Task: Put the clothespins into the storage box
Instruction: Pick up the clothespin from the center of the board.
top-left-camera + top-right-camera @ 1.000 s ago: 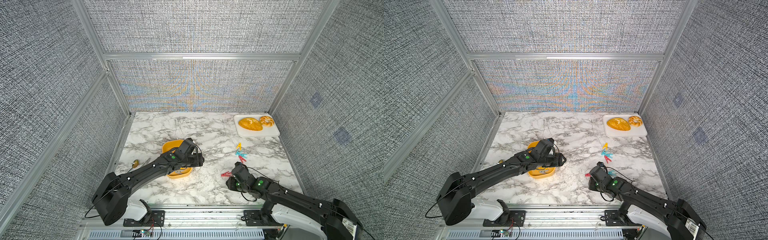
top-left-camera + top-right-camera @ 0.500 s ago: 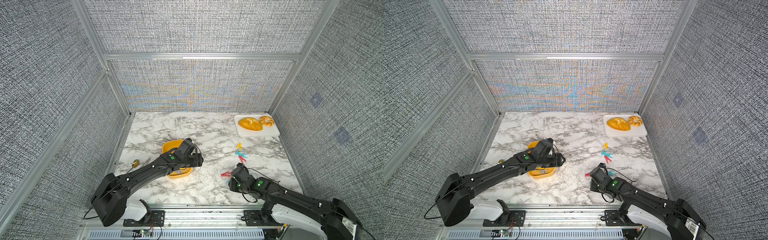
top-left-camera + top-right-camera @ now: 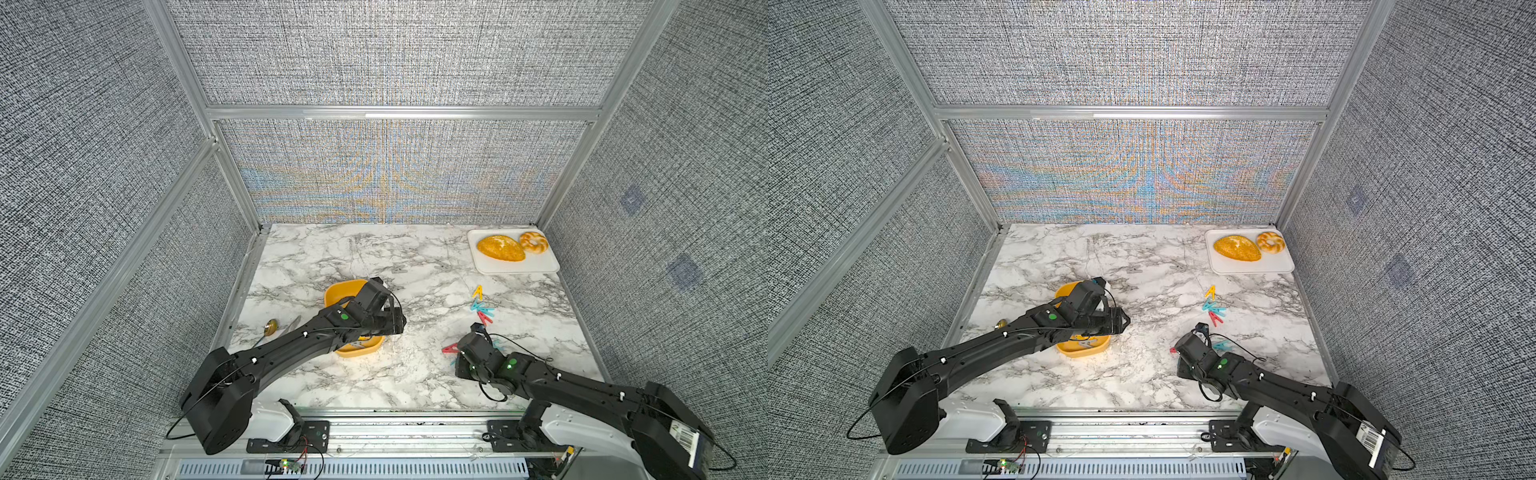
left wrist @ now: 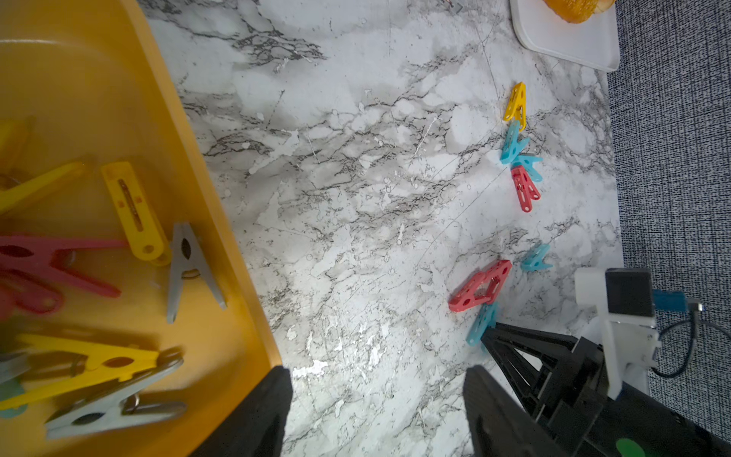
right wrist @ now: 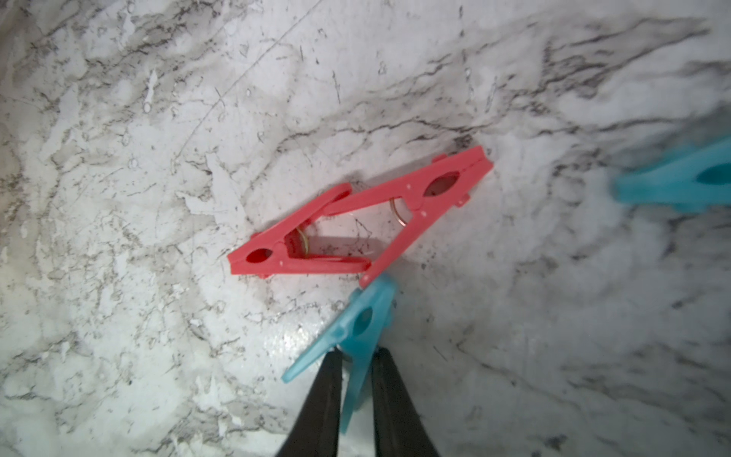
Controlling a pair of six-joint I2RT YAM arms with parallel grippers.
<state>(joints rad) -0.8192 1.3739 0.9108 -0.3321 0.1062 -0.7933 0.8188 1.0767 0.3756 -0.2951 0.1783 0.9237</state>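
Over on the left, the storage box [image 3: 335, 294] sits on the marble table [image 3: 415, 374], half hidden under the left arm, and it holds yellow, pink-red and grey clothespins [image 4: 134, 209]. The left gripper [image 4: 375, 411] hangs just past the box's rim, fingers spread wide with nothing between them.

Moving across the bare marble, two red clothespins [image 5: 356, 221] lie overlapping. Right against them is a teal clothespin [image 5: 356, 336], and the right gripper [image 5: 354, 387] has its black fingers pressed onto that pin's leg, pinching it low at the tabletop.

Further right, another teal pin [image 4: 534, 259] lies just beside the arm. Beyond it, toward the back, a small cluster [image 3: 480, 306] runs in a line: yellow, two teal, one red.

In the far right corner, the white tray [image 3: 515, 268] carries bread.
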